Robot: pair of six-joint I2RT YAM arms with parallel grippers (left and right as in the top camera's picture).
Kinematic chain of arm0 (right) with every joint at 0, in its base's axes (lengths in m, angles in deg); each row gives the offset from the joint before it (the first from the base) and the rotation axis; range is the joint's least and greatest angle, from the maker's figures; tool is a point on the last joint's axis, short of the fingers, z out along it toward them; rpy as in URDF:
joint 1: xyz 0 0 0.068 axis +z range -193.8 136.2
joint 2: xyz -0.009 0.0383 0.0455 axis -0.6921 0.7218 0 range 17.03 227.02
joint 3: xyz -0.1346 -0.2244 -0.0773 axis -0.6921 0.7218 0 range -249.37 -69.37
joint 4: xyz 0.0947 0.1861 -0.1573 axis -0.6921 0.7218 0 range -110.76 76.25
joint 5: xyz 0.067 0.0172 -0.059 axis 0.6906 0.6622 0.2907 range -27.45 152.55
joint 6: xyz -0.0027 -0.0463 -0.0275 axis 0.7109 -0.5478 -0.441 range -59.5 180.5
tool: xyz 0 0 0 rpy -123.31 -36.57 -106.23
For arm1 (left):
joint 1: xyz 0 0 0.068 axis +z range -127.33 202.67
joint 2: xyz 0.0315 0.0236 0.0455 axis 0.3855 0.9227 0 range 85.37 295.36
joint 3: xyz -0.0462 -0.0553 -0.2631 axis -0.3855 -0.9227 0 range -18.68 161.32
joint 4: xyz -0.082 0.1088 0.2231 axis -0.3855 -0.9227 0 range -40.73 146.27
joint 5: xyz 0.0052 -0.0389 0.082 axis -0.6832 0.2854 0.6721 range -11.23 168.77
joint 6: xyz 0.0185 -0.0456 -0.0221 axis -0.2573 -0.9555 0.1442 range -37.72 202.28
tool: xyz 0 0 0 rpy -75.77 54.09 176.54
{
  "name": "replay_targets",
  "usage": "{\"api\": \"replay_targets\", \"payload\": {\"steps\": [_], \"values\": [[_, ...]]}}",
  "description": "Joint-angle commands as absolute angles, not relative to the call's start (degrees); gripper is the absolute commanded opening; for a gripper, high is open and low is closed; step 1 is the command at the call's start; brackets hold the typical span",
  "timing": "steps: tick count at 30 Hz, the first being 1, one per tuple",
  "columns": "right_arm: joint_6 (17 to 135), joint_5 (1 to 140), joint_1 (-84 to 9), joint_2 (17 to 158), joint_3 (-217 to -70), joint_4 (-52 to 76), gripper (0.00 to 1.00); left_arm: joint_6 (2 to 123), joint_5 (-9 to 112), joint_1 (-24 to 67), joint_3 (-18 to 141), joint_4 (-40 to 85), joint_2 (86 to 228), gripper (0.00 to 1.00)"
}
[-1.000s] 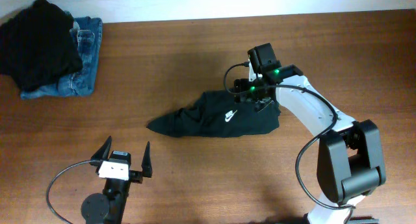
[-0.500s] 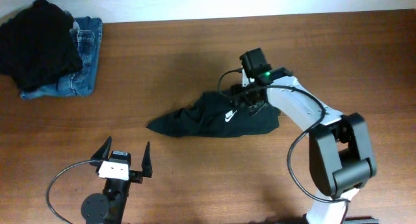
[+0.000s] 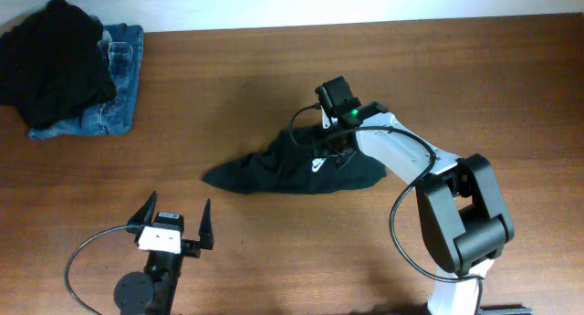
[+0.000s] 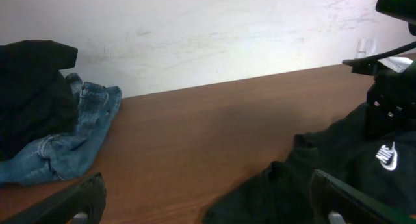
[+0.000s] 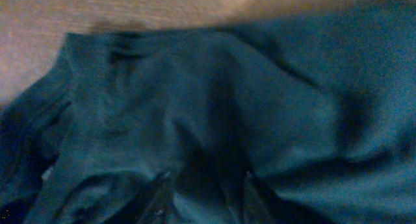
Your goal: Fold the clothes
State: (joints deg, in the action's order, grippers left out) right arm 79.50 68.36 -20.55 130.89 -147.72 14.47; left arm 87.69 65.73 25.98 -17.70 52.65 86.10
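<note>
The dark T-shirt [image 3: 274, 173] lies crumpled in a long bunch at the table's centre, with a small white logo facing up. My right gripper [image 3: 334, 149] is down on its upper middle part. In the right wrist view the fingers [image 5: 205, 191] pinch a fold of the shirt's cloth [image 5: 260, 87]. My left gripper [image 3: 175, 222] is open and empty near the front edge, to the left of and in front of the shirt. In the left wrist view its fingers [image 4: 208, 201] frame the shirt's near end [image 4: 338, 165].
A black garment [image 3: 50, 55] lies on top of blue jeans [image 3: 114, 100] at the back left corner; both also show in the left wrist view, the jeans [image 4: 71, 136] under the black garment [image 4: 29, 97]. A pale wall runs along the table's far edge.
My right gripper has moved left across the shirt. The shirt's cloth has shifted slightly left with it. The left arm has not moved.
</note>
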Motion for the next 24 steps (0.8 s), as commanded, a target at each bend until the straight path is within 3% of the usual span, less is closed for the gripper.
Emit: {"api": "replay_targets", "payload": {"steps": [1,5,14,24], "values": [[79.4,67.6,-20.7,131.6,-148.7,14.1,0.2,88.4,66.1,25.7,-18.1,52.7,85.7,0.99],[79.4,66.3,-20.7,131.6,-148.7,14.2,0.04,88.4,66.1,25.7,-18.1,52.7,85.7,0.99],[79.4,66.3,-20.7,129.5,-149.6,15.4,0.04,88.4,66.1,25.7,-18.1,52.7,85.7,0.99],[79.4,66.3,-20.1,113.7,-150.7,20.8,0.04,88.4,66.1,25.7,-18.1,52.7,85.7,0.99]]}}
